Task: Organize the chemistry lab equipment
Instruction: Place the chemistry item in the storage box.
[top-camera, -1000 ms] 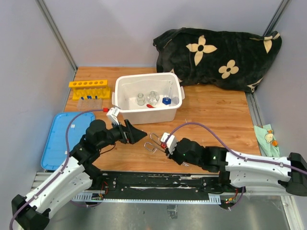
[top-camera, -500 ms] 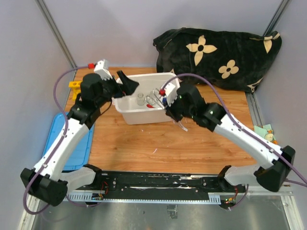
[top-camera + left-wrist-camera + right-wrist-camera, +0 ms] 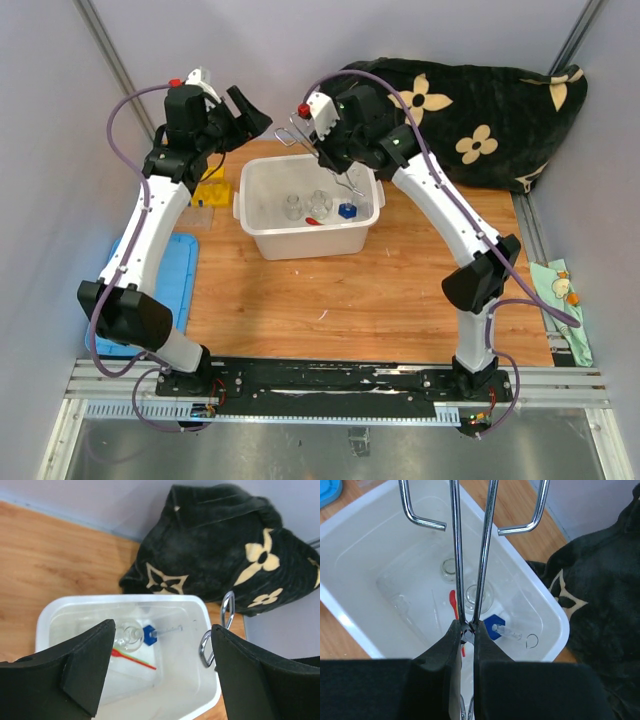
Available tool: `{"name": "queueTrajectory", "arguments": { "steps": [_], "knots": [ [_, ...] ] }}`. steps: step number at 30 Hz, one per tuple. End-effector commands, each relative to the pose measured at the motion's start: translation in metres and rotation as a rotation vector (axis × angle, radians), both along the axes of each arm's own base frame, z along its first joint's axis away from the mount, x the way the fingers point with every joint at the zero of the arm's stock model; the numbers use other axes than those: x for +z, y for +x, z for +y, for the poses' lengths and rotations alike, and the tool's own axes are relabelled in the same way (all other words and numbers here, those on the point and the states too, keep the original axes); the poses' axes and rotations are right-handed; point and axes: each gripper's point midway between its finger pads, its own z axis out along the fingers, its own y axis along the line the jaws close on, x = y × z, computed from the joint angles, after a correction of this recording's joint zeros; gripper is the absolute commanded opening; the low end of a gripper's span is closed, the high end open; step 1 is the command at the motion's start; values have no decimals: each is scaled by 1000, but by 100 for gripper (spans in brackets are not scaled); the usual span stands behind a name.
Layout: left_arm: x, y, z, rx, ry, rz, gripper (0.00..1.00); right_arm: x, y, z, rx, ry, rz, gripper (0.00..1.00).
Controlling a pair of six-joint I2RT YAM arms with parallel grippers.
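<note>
My right gripper [image 3: 467, 631] is shut on the metal tweezers [image 3: 470, 555] at their hinge and holds them in the air above the white bin [image 3: 258, 240]. In the top view this gripper [image 3: 335, 160] hangs over the bin's back edge, with the tweezers' looped ends [image 3: 293, 135] pointing left. In the bin lie a small beaker [image 3: 451, 569], a flask [image 3: 479, 595], a thin red-orange tool [image 3: 453, 602] and a blue-based glass piece [image 3: 495, 626]. My left gripper [image 3: 163, 627] is open and empty, raised beside the bin's back left corner [image 3: 248, 110]. The yellow tube rack [image 3: 210, 190] is partly hidden behind the left arm.
The black flower-patterned blanket [image 3: 470, 110] fills the back right corner. The blue lid [image 3: 185, 285] lies at the table's left edge. A small greenish cloth [image 3: 560, 285] sits off the right edge. Grey walls close in at the back and both sides.
Both arms have risen from low near the table's front to high over the bin. The right gripper carried the tweezers up off the table with it.
</note>
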Motion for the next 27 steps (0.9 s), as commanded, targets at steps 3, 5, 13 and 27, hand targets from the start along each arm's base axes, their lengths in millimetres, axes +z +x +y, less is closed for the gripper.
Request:
{"name": "queueTrajectory", "arguments": {
  "steps": [3,5,13,27],
  "knots": [
    [-30,3,11,12,-30,90,81,-10,20,0,84,-44,-91,1],
    [-38,7,16,24,-24,101,81,-20,21,5,119,-52,-117,1],
    [-54,22,37,64,11,101,80,-68,18,22,287,-195,-166,0],
    [-65,21,51,76,10,117,78,-133,-11,43,585,-332,-144,0]
  ]
}}
